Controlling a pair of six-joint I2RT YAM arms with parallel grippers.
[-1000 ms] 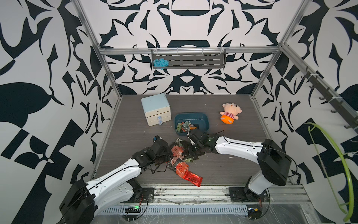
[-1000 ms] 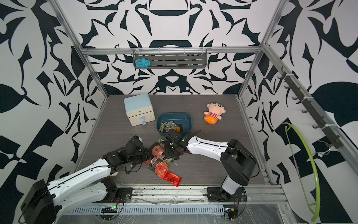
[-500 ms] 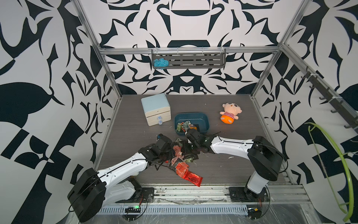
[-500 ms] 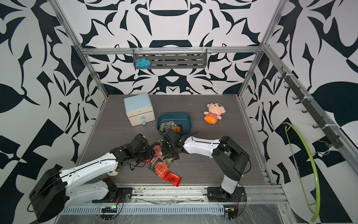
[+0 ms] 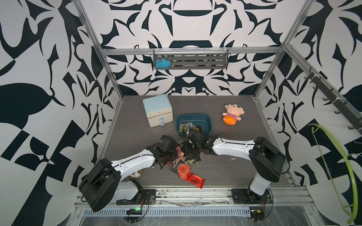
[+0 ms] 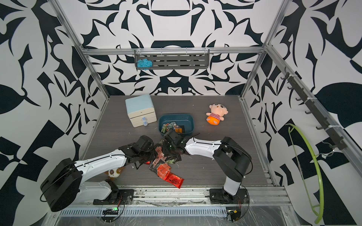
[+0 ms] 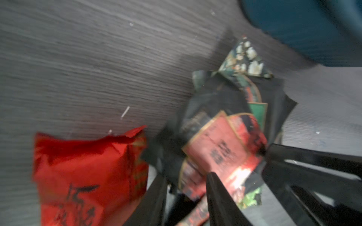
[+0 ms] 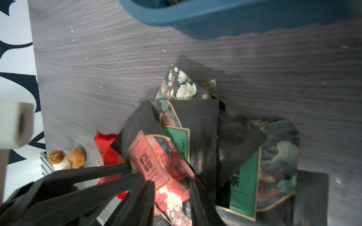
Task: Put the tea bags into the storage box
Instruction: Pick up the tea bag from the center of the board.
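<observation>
Tea bags (image 5: 183,169) lie mostly in a loose, overlapping heap on the bench (image 5: 135,137) just in front of the storage box (image 5: 193,115), on the side of the box that faces the arm bases. We see black, green, pink-labelled and shiny red sachets. A floral sachet (image 8: 181,88) lies at the edge of the heap nearest the box, and a strip of bare bench shows between it and the box wall. The red foil sachets (image 5: 194,179) trail farthest from the box. A few sachets (image 5: 185,126) already lie inside the box, at the end nearest the two-drawer cabinet (image 5: 157,109).

Both arms reach into the heap from opposite sides. The right pincer (image 8: 171,185) stands part-way closed, with one finger on each side of a pink-labelled sachet (image 8: 150,162) and both touching it. We cannot tell whether it is truly pinched. The left pincer (image 7: 186,176) shows in its blurred wrist view with the fingers somewhat apart over the same cluster and a crumpled red sachet (image 7: 88,176) outside one finger — we cannot tell whether it has hold of anything.

Farther out, a small doll (image 5: 233,115) lies beyond the box's other end, well apart from it. A little brown-and-white plush (image 6: 114,173) sits under the left arm, far from the box. A rack (image 5: 195,60) on the wall behind the box holds a tuft of blue yarn (image 5: 162,63).
</observation>
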